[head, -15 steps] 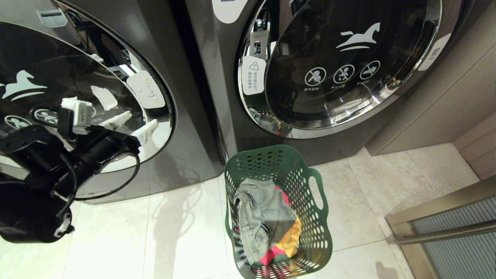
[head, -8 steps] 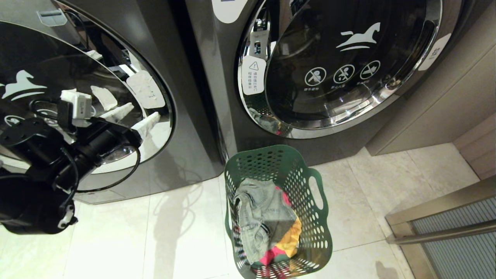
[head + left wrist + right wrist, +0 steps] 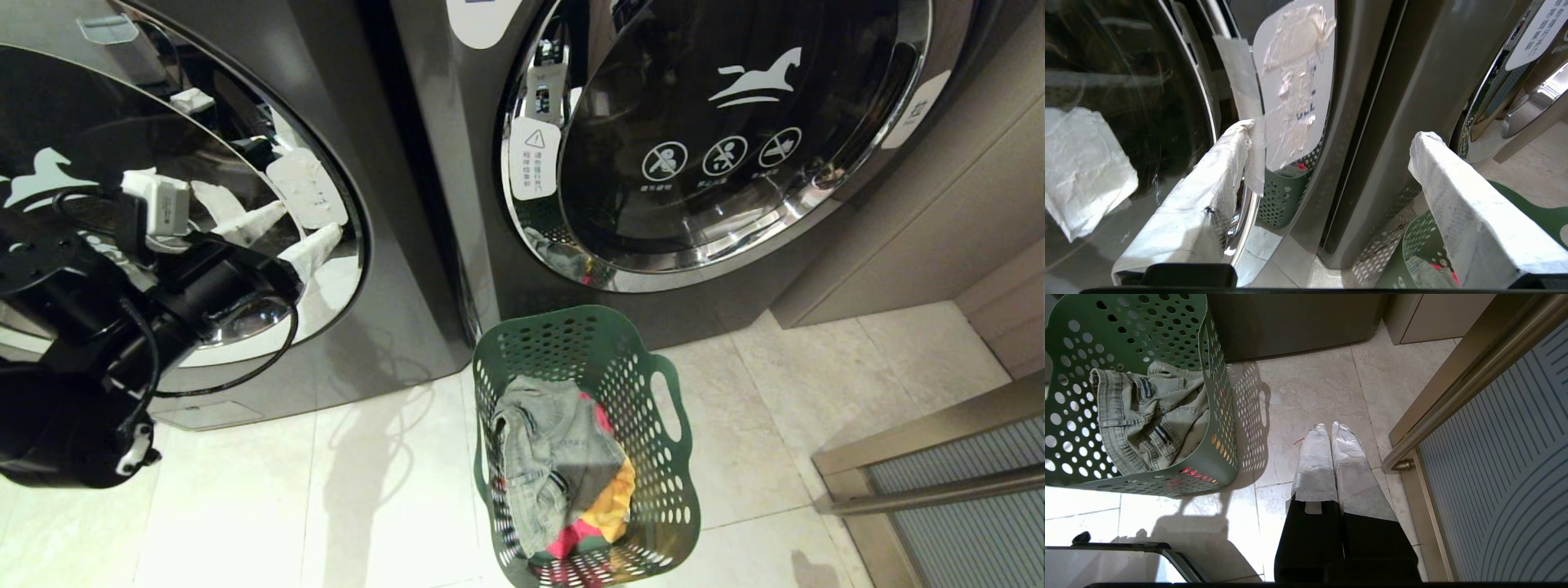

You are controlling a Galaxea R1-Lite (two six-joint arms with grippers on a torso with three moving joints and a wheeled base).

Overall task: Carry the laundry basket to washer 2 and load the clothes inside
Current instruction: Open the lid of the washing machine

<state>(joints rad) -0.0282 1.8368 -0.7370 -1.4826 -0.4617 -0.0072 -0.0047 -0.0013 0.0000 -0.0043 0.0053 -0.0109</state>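
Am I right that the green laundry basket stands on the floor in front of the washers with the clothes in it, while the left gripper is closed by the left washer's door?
Not quite. The left gripper is open: the left wrist view shows its wrapped fingers spread apart by the left washer's door. The rest holds: the laundry basket stands on the floor with the clothes in it.

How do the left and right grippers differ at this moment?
The left gripper is open, raised before the left washer's door; the right gripper is shut, hanging over the floor tiles beside the laundry basket. Both have white-wrapped fingers and hold nothing.
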